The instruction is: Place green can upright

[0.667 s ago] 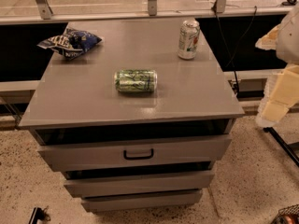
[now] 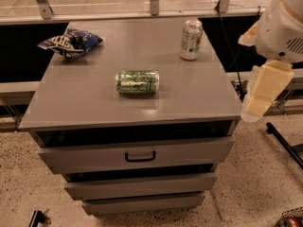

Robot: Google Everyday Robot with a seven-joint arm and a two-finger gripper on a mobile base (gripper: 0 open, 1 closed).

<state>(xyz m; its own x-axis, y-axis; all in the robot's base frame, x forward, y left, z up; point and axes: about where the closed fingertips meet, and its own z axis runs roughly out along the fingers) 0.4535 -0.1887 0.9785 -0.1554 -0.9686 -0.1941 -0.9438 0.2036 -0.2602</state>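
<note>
The green can (image 2: 137,82) lies on its side in the middle of the grey cabinet top (image 2: 94,103), its long axis running left to right. My gripper (image 2: 259,96) hangs at the right, off the cabinet's right edge and well above the height of its top, well to the right of the can. It holds nothing that I can see. The white arm housing (image 2: 284,27) sits above it.
A white and silver can (image 2: 191,39) stands upright at the back right of the top. A blue chip bag (image 2: 71,42) lies at the back left. The cabinet has drawers with a handle (image 2: 140,156) in front. A railing runs behind.
The arm and gripper have moved left, closer to the cabinet's right edge. The cans and the bag have not moved.
</note>
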